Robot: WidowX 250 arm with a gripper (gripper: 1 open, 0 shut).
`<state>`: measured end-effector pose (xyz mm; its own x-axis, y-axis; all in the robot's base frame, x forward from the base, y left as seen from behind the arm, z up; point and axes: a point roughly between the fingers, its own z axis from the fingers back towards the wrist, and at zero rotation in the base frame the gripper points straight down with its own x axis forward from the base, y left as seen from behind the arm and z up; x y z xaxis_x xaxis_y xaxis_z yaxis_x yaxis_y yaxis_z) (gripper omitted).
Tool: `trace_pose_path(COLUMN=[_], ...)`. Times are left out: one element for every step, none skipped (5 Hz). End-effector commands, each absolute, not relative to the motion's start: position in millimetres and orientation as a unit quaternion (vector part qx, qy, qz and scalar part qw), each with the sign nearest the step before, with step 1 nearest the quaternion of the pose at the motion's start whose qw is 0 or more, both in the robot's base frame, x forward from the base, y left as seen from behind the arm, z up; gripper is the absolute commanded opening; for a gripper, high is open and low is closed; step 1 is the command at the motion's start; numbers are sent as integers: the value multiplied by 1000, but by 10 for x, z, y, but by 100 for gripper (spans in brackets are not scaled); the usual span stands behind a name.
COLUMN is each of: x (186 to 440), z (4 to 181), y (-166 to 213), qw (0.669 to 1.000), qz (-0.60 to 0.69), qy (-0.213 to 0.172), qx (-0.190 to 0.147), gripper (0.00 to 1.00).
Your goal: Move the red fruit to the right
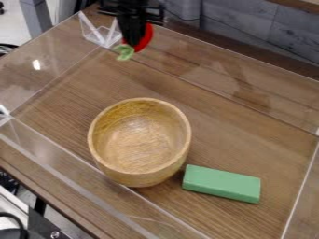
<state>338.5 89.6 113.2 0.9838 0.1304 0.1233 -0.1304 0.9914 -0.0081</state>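
Observation:
The red fruit (141, 38) is a small red strawberry-like toy with a green leafy cap (125, 52). It hangs in the air above the far part of the table, tilted, with its cap pointing down and left. My black gripper (134, 31) is shut on the red fruit from above, near the top centre of the camera view. The fruit is clear of the tabletop and well beyond the wooden bowl (140, 141).
The wooden bowl stands in the middle of the wooden table (237, 103). A flat green rectangular block (222, 183) lies near the front right. Clear plastic walls (37, 140) surround the work area on the left, front and right.

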Motion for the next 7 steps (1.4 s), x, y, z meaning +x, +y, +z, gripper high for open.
trace_pose_path(x=[3407,3416,3416,3430,3427,3399,3371], z=[1366,1300,1206,1054,882,714,563], y=[620,227,-195,-544,-754,-840,-880], qw=[994,995,996,997,998,998,999], qz=[55,32,9,-5,-8,-15,-20], qy=[-97,-93,-88,-77,-61,-53,-43], qx=[-2,-10,-15,-16,-19,-21,-23], gripper=[0,0,0,0,0,0,0])
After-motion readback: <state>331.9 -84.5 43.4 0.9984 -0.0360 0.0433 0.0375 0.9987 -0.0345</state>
